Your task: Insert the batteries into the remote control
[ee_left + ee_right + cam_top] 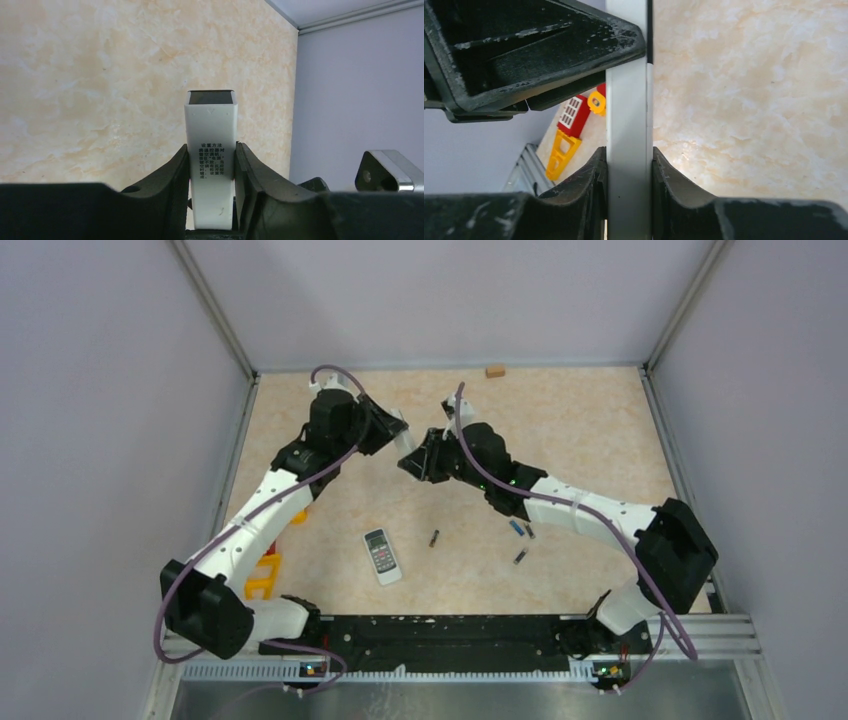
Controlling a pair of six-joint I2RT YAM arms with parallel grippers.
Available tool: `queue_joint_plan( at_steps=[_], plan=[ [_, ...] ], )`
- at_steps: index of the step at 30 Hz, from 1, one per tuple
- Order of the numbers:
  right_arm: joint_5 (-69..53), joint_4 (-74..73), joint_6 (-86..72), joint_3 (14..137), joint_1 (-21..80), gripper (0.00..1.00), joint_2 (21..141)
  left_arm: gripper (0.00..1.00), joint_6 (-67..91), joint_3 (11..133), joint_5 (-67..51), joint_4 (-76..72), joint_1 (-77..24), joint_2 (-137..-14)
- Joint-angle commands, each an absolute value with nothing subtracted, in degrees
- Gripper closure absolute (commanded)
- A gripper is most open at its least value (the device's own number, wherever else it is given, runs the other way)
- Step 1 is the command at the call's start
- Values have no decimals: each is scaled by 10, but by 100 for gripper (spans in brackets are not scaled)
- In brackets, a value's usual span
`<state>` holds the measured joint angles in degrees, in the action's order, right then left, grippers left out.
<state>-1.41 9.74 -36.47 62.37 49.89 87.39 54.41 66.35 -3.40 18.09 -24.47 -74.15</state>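
1. L gripper (211,150) is clamped on the white remote (211,122). We see it held up over the far-centre of the table (580,440), printed back facing the wrist cam.
2. R gripper (629,152) is clenched on the same remote, edge-on btwn its fingers.
3. Four batteries (434,538) lie loose near-centre, incl. a bluish battery (516,528), all right of a second remote (381,556) lying keypad-up.
4. Yellow/red toy blocks (265,575) sit at the left edge and an orange block (494,371) at the far edge.
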Motion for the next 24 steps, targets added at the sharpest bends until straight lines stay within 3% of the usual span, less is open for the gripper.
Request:
queue_joint_plan(
  at_steps=[1,3,4,5,13,18,24],
  plan=[
    [-49,190,-390,624,493,84,848,53,517,663,-40,150,-246,-695],
    [-124,220,-423,612,466,89,842,17,486,641,-49,109,-240,-677],
    [-162,246,-451,605,447,90,839,4,462,632,-68,89,-231,-666],
    [-212,279,-476,594,425,91,838,2,433,629,-92,77,-220,-657],
    [-509,478,-678,583,284,93,838,1,218,704,-382,78,-148,-679],
    [-593,413,-690,626,261,94,819,1,137,679,-541,-10,-126,-699],
    [-631,345,-654,614,261,95,779,3,217,744,-787,-130,-87,-789]
  ],
)
